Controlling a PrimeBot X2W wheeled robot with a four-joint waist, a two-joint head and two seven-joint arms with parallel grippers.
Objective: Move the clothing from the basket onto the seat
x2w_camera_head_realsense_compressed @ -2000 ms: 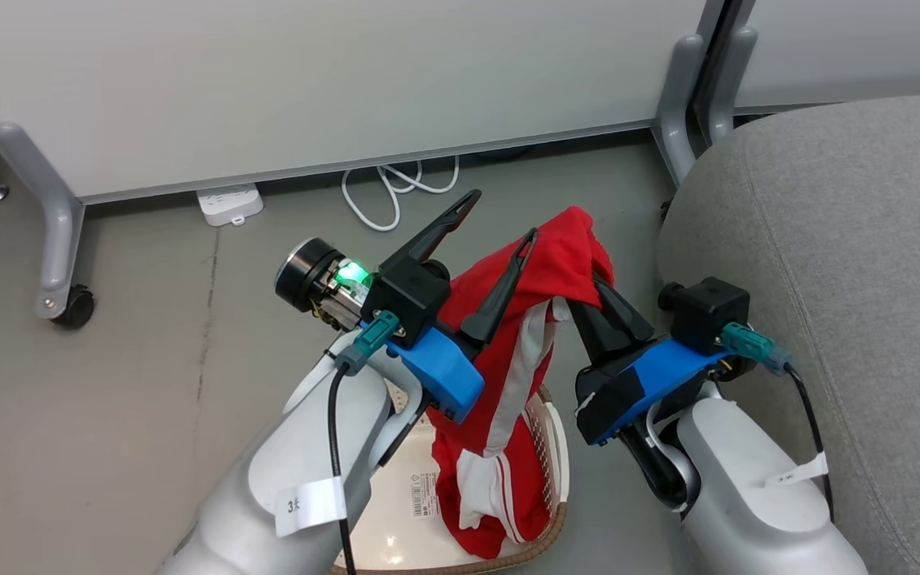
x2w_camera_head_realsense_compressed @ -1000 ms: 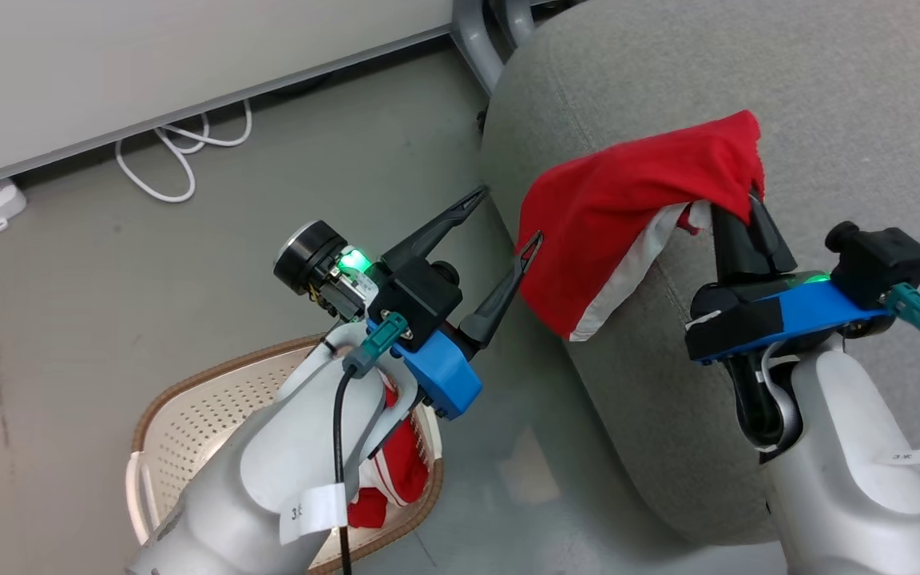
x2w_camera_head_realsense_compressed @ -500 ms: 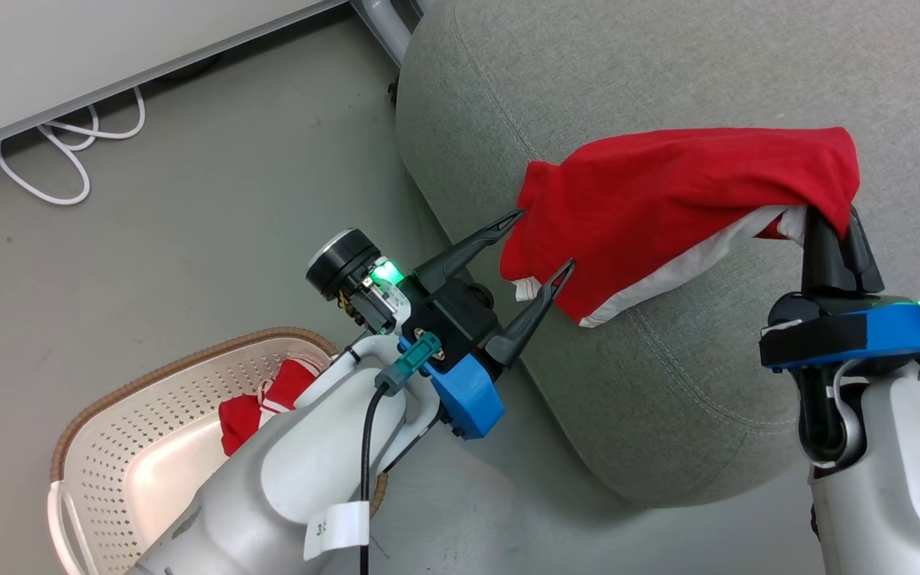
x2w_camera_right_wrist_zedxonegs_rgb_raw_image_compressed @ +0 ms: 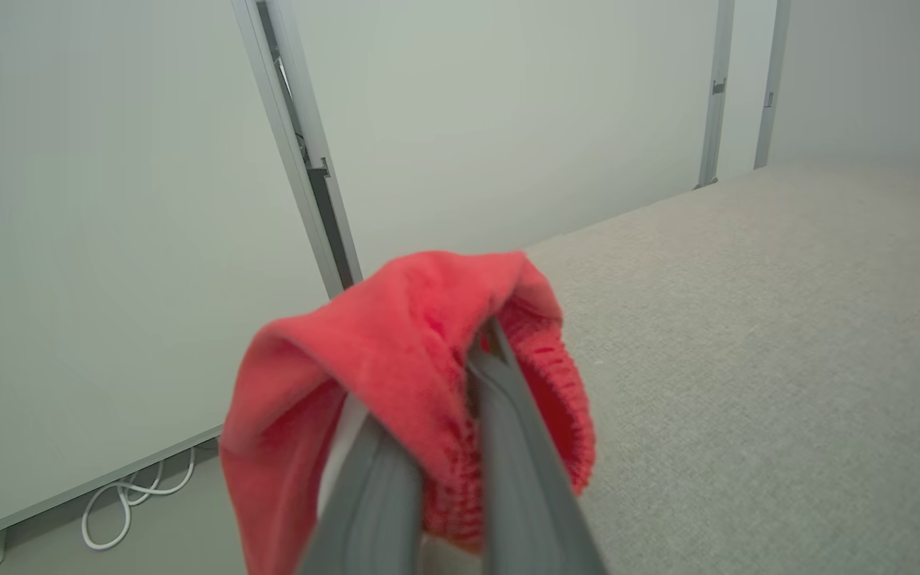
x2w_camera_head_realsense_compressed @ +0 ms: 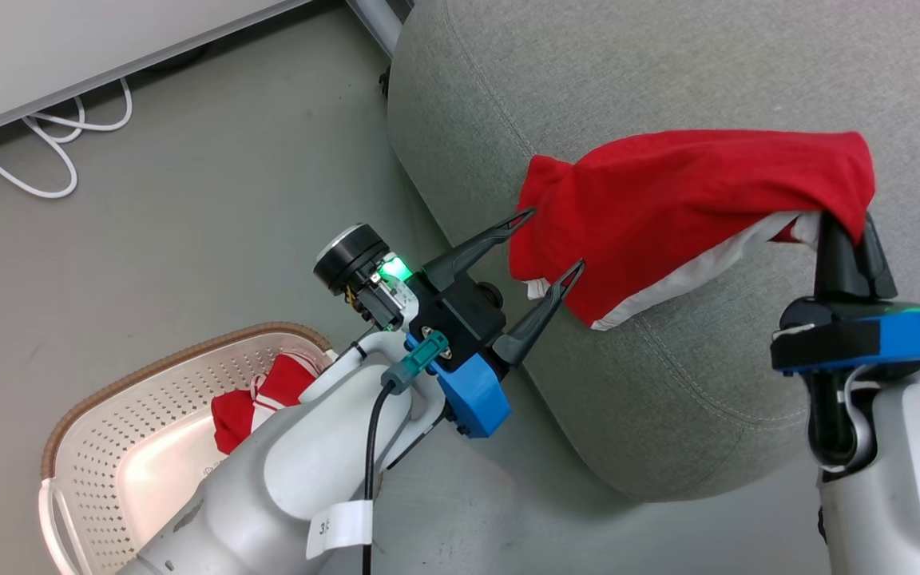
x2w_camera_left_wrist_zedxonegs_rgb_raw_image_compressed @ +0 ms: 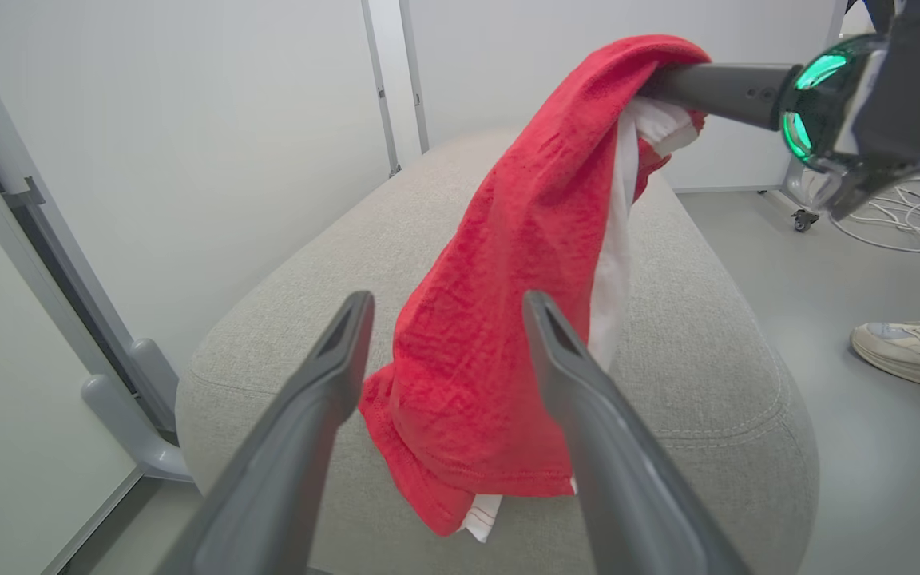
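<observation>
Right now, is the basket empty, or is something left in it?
Not empty: one red-and-white garment lies bunched inside the basket, partly hidden behind the left forearm.

Lab-like room: white partition panels (x2w_camera_head_realsense_compressed: 69, 40) (loose cable (x2w_camera_head_realsense_compressed: 70, 177) on floor (x2w_camera_head_realsense_compressed: 188, 200)).

The grey floor (x2w_camera_head_realsense_compressed: 148, 239) carries the basket (x2w_camera_head_realsense_compressed: 109, 411), back and to the left of the left claw (x2w_camera_head_realsense_compressed: 553, 239), and the seat (x2w_camera_head_realsense_compressed: 628, 80) just ahead of that claw. A white cable (x2w_camera_head_realsense_compressed: 29, 172) lies looped by the wall, far to the claw's left. In the left wrist view a shoe (x2w_camera_left_wrist_zedxonegs_rgb_raw_image_compressed: 907, 355) rests on the floor to its right.
</observation>
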